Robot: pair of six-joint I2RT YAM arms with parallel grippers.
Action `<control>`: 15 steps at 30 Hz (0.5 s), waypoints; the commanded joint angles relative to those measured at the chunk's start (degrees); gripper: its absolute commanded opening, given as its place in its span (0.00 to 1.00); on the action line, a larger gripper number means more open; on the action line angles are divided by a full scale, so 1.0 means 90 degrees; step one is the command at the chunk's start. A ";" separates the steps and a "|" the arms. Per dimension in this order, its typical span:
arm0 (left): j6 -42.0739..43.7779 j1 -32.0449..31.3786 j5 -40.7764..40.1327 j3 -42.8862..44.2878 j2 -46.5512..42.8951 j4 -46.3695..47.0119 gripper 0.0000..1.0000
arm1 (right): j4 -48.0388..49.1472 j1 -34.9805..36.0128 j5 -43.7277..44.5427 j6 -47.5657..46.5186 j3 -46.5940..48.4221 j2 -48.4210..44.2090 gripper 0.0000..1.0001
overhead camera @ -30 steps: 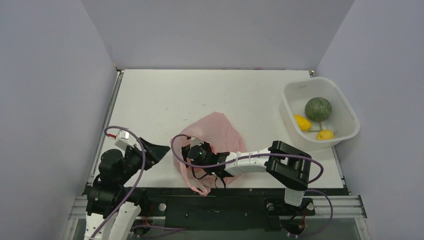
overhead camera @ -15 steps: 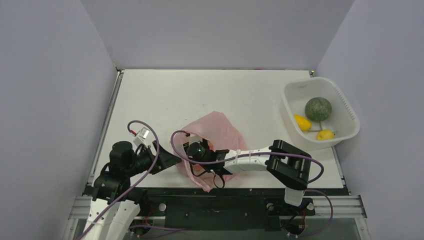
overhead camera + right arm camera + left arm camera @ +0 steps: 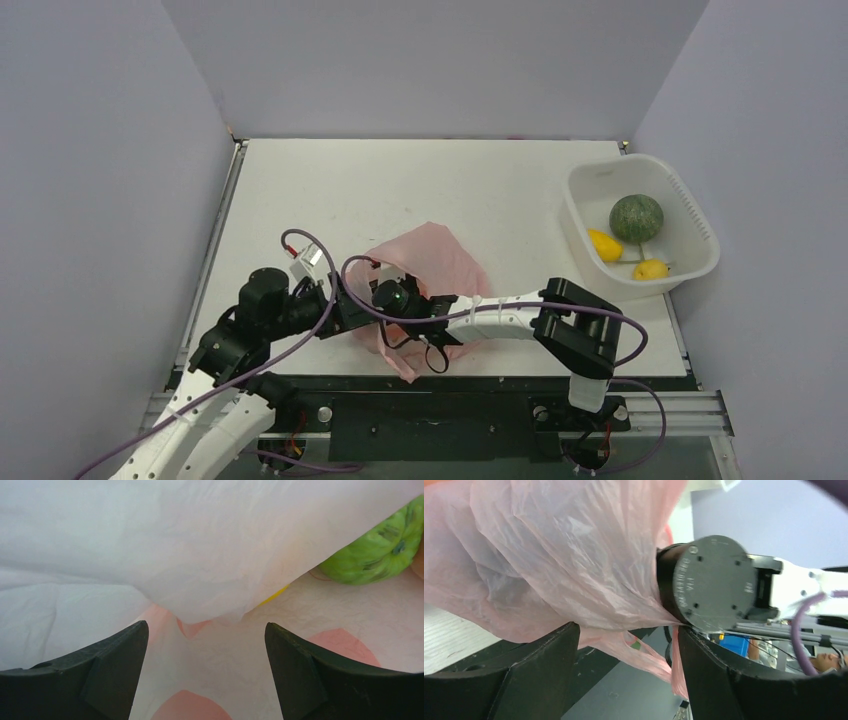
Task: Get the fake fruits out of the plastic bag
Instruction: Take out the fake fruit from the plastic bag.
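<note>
Both gape empty: right tool (image 3: 206, 626) inside plastic bag (image 3: 430, 255), green fruit (image 3: 380, 550) at two o'clock; left tool (image 3: 626, 630) at bag's nine.

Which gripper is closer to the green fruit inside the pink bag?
Right. The right gripper is inside the bag, open, with the green fruit just ahead. The left gripper is outside, open, straddling the bag's outer film.

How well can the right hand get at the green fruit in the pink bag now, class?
Probably yes, with a turn. The open right hand appears inside the plastic bag; the green fruit lies mostly uncovered ahead to its right, though a sagging fold hangs straight ahead.
</note>
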 commanded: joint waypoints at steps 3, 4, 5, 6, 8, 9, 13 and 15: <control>-0.0070 -0.0411 -0.0885 0.0018 0.0652 -0.0020 0.63 | -0.0003 0.0039 0.0200 -0.0008 0.0211 -0.0044 0.82; -0.0095 -0.0428 -0.0857 -0.0064 0.0626 0.0080 0.56 | 0.0000 0.0037 0.0203 -0.0017 0.0202 -0.0057 0.82; -0.0083 -0.0448 -0.0852 -0.0097 0.0602 0.0214 0.40 | 0.0002 0.0042 0.0213 -0.0025 0.0183 -0.0068 0.82; 0.0011 -0.0447 -0.0976 -0.0098 0.0545 0.0202 0.25 | 0.0032 0.0043 0.0237 -0.0048 0.0163 -0.0081 0.81; 0.0278 -0.0444 -0.1330 0.0053 0.0520 -0.0178 0.11 | 0.0127 0.0023 0.0223 -0.0132 0.0001 -0.0139 0.81; 0.0372 -0.0445 -0.1520 0.0160 0.0514 -0.0505 0.08 | 0.0163 0.0012 0.0213 -0.0170 -0.0050 -0.0183 0.81; 0.0774 -0.0445 -0.1949 0.0374 0.0414 -0.1418 0.00 | 0.0470 -0.0053 0.0138 -0.0401 -0.0507 -0.0480 0.82; 0.0929 -0.0445 -0.2158 0.0426 0.0333 -0.1788 0.00 | 0.0859 -0.0075 0.0038 -0.0483 -0.0846 -0.0696 0.83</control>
